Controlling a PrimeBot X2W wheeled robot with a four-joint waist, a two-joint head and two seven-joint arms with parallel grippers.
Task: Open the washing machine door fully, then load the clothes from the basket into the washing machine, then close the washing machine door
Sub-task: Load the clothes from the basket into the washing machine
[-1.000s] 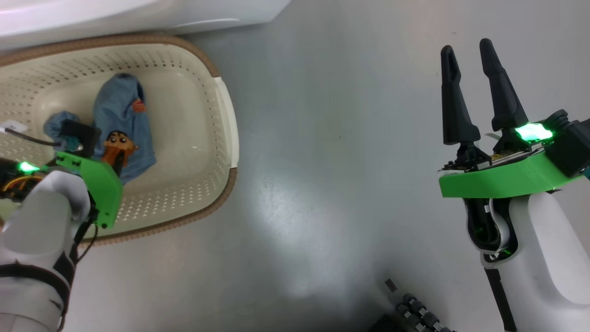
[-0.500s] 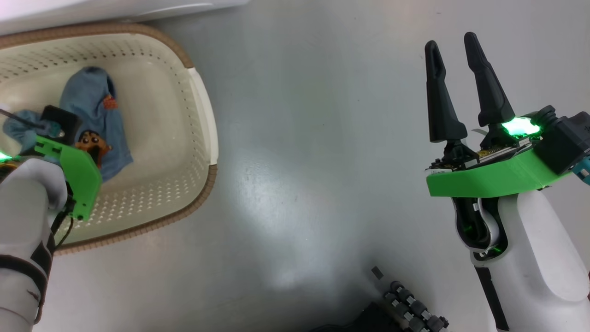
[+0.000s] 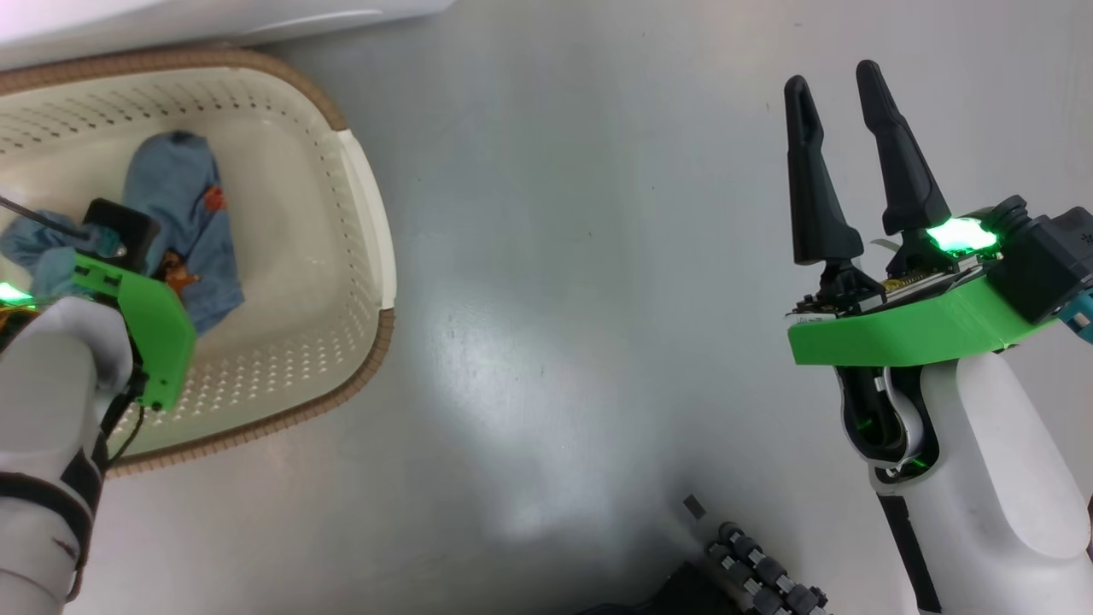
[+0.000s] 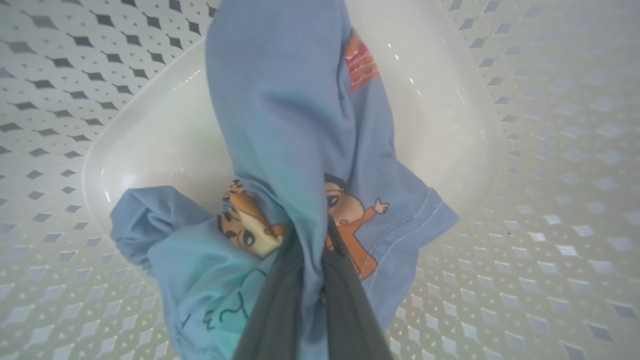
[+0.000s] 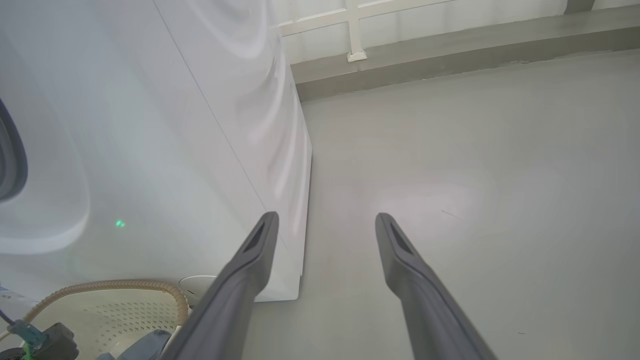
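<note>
I've got bare grey floor (image 3: 581, 213) across the head view, smooth and slightly glossy. A soft white glare patch (image 3: 504, 359) sits near the middle of it. Low down, off to the right of that glare, a small dark square scrap (image 3: 695, 506) lies flat on the floor. On the right wrist view, the floor runs up to a darker grey kerb (image 5: 450, 55). A white post (image 5: 355, 27) stands with its foot on the kerb, and a white crossbar runs off both sides.
</note>
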